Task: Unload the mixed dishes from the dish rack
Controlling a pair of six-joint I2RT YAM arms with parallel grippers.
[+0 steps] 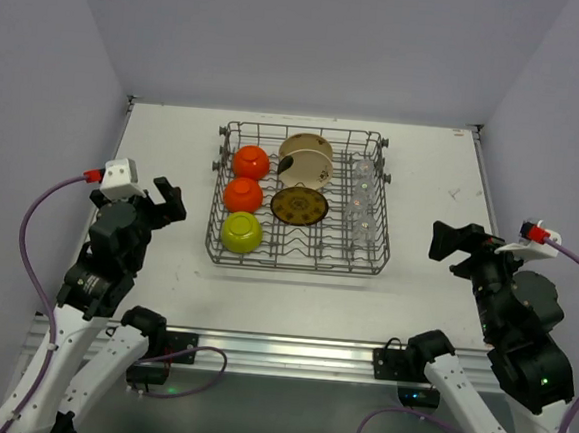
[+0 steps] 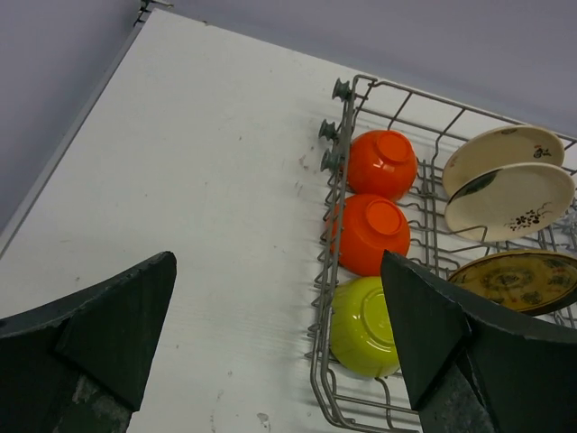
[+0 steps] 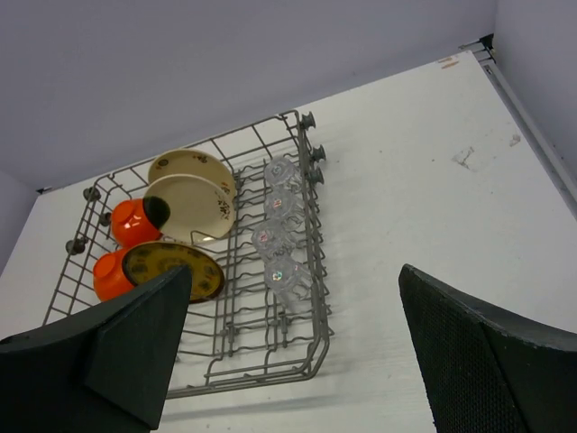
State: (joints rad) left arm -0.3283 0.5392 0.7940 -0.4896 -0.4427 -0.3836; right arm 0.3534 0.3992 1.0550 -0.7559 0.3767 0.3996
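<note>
The grey wire dish rack [image 1: 295, 268] stands mid-table. Its left column holds two orange bowls [image 1: 251, 160] [image 1: 243, 194] and a yellow-green bowl [image 1: 241, 232], all bottom up. Two beige plates [image 1: 306, 156] lean at the back, and a dark patterned plate [image 1: 299, 206] lies in the middle. Several clear glasses [image 1: 363, 197] line the right side. My left gripper [image 1: 170, 202] hovers open left of the rack, facing the bowls [image 2: 371, 233]. My right gripper [image 1: 445, 251] is open to the rack's right, apart from it, looking at the glasses [image 3: 281, 230]. Neither gripper holds anything.
The white table [image 1: 175, 137] is bounded by grey walls at the back and both sides. A metal rail [image 1: 279, 351] runs along the near edge by the arm bases. Purple cables [image 1: 28, 246] loop off both wrists.
</note>
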